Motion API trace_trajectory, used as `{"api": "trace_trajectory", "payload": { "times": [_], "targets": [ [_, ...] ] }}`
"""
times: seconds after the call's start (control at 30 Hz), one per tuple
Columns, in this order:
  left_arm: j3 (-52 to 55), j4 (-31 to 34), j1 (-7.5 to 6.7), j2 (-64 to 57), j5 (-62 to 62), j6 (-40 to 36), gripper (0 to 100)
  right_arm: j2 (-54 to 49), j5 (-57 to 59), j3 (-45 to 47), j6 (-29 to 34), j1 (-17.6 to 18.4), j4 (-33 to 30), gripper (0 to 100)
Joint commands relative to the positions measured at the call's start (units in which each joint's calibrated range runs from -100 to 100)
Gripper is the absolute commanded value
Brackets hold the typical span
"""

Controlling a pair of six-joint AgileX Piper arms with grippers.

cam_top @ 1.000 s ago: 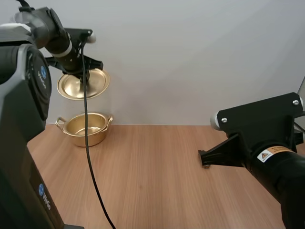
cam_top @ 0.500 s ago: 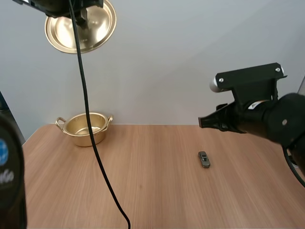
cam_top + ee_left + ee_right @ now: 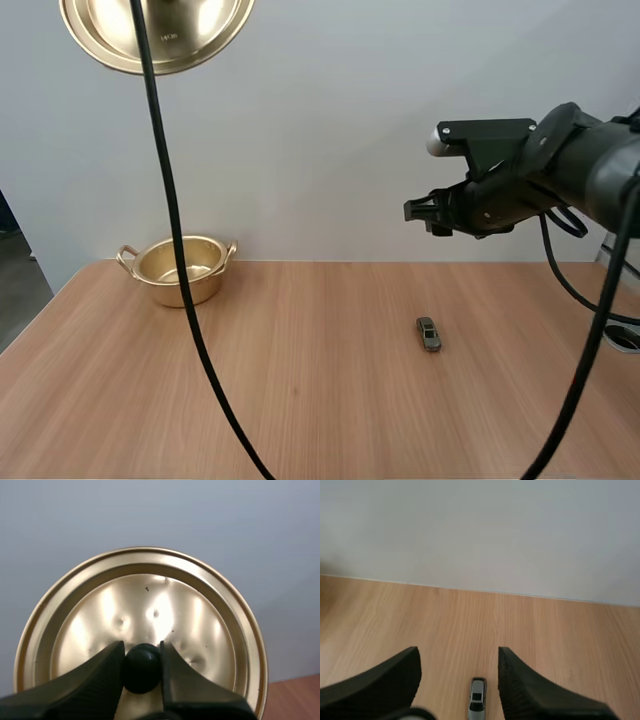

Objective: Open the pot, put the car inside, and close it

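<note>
- Found the left gripper (image 3: 141, 652) closed down tight on the black knob (image 3: 142, 670) of the lid (image 3: 150, 595), squeezing it from both sides.
- Against a second ago: hoisted the lid from just over the pot (image 3: 178, 270) to far above it, up at the top of the high view. Leaves the pot uncovered, mouth up, at the far left of the table (image 3: 320, 410), close to the back edge.
- Found the right gripper (image 3: 458, 660) spread wide, holding nothing. Shifted sideways over the same second, staying well above the wood, pointing left.
- Left the car lying flat on the table, right of centre, well apart from the pot. From the right wrist, seen below and between the spread fingers (image 3: 380, 680), touching neither.
- Reckon opening done, loading not begun: need to come down over the car and pinch it.
- Plenty of bare wood round the car and along the whole run leftward to the pot, with no obstacle between.
- Tighter at the pot: back edge just behind, left edge near.
- Best to keep the lid high while crossing underneath; risk of crowding otherwise.
</note>
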Motion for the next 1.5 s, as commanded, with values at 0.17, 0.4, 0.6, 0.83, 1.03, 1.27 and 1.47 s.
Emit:
{"api": "trace_trajectory", "payload": {
  "times": [0.17, 0.4, 0.6, 0.83, 1.03, 1.27, 1.47],
  "targets": [
    [-0.04, 0.04, 0.02, 0.05, -0.22, -1.37, 0, 25.69, -0.35, -2.3, -2.16, -0.02, 0.04, 77],
    [-0.04, 0.04, 0.02, 0.05, -0.22, -1.37, 0, 31.09, -0.57, -3.53, -5.03, -0.02, 0.04, 78],
    [-0.04, 0.04, 0.02, 0.05, -0.22, -1.37, 0, 32.23, -1.81, -3.66, -6.65, -0.02, 0.04, 77],
    [-0.04, 0.04, 0.02, 0.05, 0.12, -1.37, 0, 32.35, -2.96, -3.66, -8.82, -0.02, 0.04, 77],
    [-0.04, 0.04, 0.02, 0.05, 0.3, -1.37, 0, 35.2, -0.6, -3.78, -9.52, -0.02, 0.04, 75],
    [-0.04, 0.04, 0.02, 0.05, 0.48, -1.26, 0, 37.61, 0.16, -3.78, -9.5, -0.02, 0.04, 71],
    [-0.04, -0.08, 0.02, 0.05, -0.27, -1.17, 0, 38.0, 0.15, -3.78, -9.5, -0.02, 0.04, 68]
  ]
}}
